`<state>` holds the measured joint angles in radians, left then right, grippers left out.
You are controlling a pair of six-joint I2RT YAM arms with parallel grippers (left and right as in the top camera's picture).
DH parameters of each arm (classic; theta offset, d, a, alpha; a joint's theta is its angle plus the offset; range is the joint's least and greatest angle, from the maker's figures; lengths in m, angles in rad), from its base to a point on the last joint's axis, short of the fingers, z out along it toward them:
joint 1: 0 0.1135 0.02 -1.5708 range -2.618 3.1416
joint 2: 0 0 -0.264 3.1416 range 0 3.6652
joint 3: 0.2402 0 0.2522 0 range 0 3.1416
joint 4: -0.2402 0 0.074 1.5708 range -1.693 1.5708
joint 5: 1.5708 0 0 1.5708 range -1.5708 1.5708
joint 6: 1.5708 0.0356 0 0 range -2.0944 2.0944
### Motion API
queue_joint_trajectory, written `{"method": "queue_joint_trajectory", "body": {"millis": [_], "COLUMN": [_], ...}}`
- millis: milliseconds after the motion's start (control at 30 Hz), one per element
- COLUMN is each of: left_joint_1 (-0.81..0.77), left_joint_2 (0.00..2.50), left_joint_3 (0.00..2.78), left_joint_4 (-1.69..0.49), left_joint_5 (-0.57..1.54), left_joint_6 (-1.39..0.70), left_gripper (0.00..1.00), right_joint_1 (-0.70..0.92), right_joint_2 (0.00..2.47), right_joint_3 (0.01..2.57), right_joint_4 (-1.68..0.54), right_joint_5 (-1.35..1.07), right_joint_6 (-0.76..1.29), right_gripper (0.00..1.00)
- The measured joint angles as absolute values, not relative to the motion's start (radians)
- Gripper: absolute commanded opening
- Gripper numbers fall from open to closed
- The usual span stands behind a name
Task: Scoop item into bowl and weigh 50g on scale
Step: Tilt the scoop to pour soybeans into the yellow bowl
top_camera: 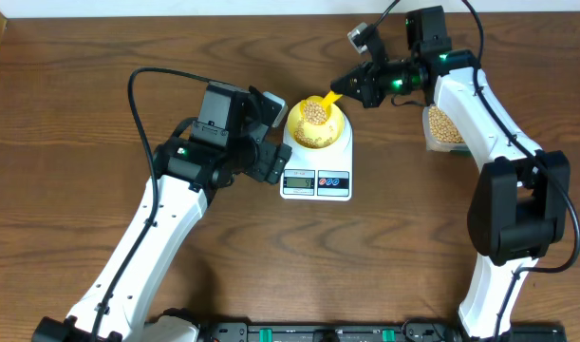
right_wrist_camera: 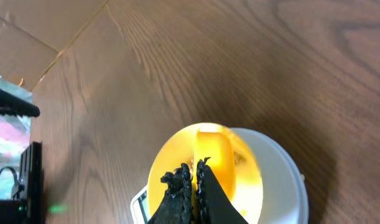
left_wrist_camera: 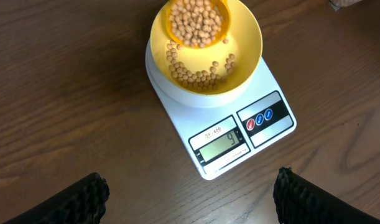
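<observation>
Loaded scoop over the bowl on the scale.
Left claw stands wide, holding nothing, just left of the scale; beans lie in the bowl; right claw clamps the scoop's handle from far right. Bare table lies near.

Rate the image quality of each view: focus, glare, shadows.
Overhead: evenly lit, sharp, only soft shadows beside the arms. Left wrist: scale and bowl crisp, no glare on the display; left fingers are dark, blurred shapes at the bottom corners. Right wrist: table grain soft, right fingers near-black, scoop looks overbright.
</observation>
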<state>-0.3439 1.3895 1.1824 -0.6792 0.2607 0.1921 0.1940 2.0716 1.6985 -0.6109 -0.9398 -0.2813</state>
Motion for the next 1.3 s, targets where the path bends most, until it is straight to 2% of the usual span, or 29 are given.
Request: {"method": "queue_joint_trajectory", "body": {"millis": [667,1300], "left_joint_1": [-0.344,-0.344], "left_joint_2": [1.390,1.390], "left_joint_3": [1.182,1.182], "left_joint_4": [-0.679,-0.679], "left_joint_5": [0.261,0.261], "left_joint_6": [0.192,0.192], "left_gripper": [0.87,0.87], "right_joint_1": [0.194,0.194], "right_joint_2": [2.072,2.072], "right_joint_3": [1.699,1.699], "right_joint_4": [-0.665,-0.656], "right_joint_5": [-0.934,-0.934], "right_joint_6": [-0.488,-0.540], "right_gripper": [0.01,0.01]}}
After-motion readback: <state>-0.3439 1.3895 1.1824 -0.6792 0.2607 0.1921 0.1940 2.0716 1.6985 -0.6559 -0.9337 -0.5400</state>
